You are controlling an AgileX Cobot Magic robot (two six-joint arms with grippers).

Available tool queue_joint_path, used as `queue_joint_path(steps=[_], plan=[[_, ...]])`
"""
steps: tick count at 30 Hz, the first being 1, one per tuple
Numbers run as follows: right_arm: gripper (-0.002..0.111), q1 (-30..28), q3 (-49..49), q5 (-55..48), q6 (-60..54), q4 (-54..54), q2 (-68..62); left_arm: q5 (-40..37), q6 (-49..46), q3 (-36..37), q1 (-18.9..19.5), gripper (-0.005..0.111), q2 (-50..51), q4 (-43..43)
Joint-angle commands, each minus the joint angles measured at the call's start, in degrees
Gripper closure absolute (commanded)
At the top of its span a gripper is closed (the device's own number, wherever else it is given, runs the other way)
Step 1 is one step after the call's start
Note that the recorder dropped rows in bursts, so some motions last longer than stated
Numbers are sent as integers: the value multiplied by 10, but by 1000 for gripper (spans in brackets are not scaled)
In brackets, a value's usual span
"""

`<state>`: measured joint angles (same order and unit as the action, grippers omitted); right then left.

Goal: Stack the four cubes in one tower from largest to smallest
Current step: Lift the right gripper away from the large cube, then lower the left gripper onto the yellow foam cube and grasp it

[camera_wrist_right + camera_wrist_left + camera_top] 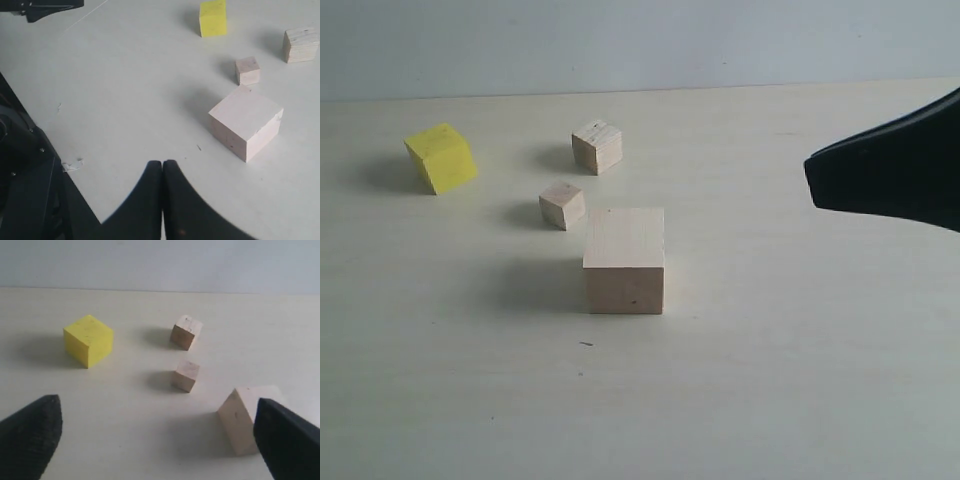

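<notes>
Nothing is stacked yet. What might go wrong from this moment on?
1. The smallest cube lies close to the large cube; the open left gripper may knock it while reaching between them.
2. The yellow cube sits turned against the large cube, so it might land skewed on it.

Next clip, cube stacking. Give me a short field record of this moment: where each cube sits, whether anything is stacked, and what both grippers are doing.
stacked: nothing; all four cubes sit apart on the table
large pale cube: nearest the exterior camera
smallest pale cube: just behind it to the left, not touching
plywood cube: farther back
yellow cube: far left, on its own
left gripper: fingers wide apart, holding nothing
right gripper: fingers pressed together, holding nothing
</notes>
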<state>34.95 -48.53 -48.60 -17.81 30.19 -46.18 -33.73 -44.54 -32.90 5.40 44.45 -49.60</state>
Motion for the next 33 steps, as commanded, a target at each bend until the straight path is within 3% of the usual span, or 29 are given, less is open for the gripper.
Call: queue_joint_path(steps=[1, 11, 18, 23, 28, 33], plan=[[108, 0, 2, 14, -1, -8, 2, 13, -9, -91, -3, 2, 119, 81], [108, 0, 2, 28, -1, -9, 2, -2, -53, -297, -5, 2, 370, 105], [108, 0, 2, 28, -1, -9, 2, -23, -63, -409, -49, 2, 520, 192], [108, 0, 2, 26, 16, -6, 2, -30, -62, -460, -87, 7, 607, 274], [108, 0, 2, 14, 29, -6, 2, -30, -57, -504, -115, 24, 670, 379], [108, 0, 2, 11, 29, -2, 2, -20, -57, -539, -115, 20, 719, 386]])
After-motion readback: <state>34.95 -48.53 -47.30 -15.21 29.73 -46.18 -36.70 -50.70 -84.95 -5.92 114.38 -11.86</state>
